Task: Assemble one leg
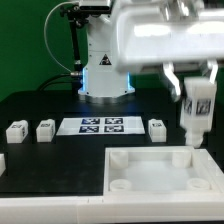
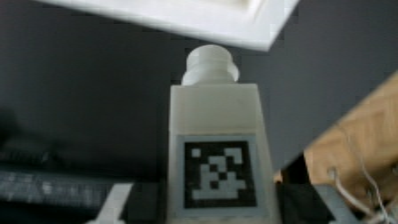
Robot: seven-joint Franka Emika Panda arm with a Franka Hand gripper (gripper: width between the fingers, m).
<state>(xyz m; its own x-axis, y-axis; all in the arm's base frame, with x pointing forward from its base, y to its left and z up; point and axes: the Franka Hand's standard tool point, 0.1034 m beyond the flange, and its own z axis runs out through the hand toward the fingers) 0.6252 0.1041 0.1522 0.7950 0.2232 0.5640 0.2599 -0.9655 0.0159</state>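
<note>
At the right of the exterior frame we see the gripper (image 1: 197, 98) clamped on the leg (image 1: 196, 116). It holds the leg upright over the upper right corner of the white tray (image 1: 140, 172). Spare legs (image 1: 45, 128) sit on the black worktop (image 1: 40, 100).

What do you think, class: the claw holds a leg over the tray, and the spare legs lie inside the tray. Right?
Wrong in one point: the exterior view shows the spare legs lying on the black table, not inside the tray. The claw does hold a leg over the tray.
</note>
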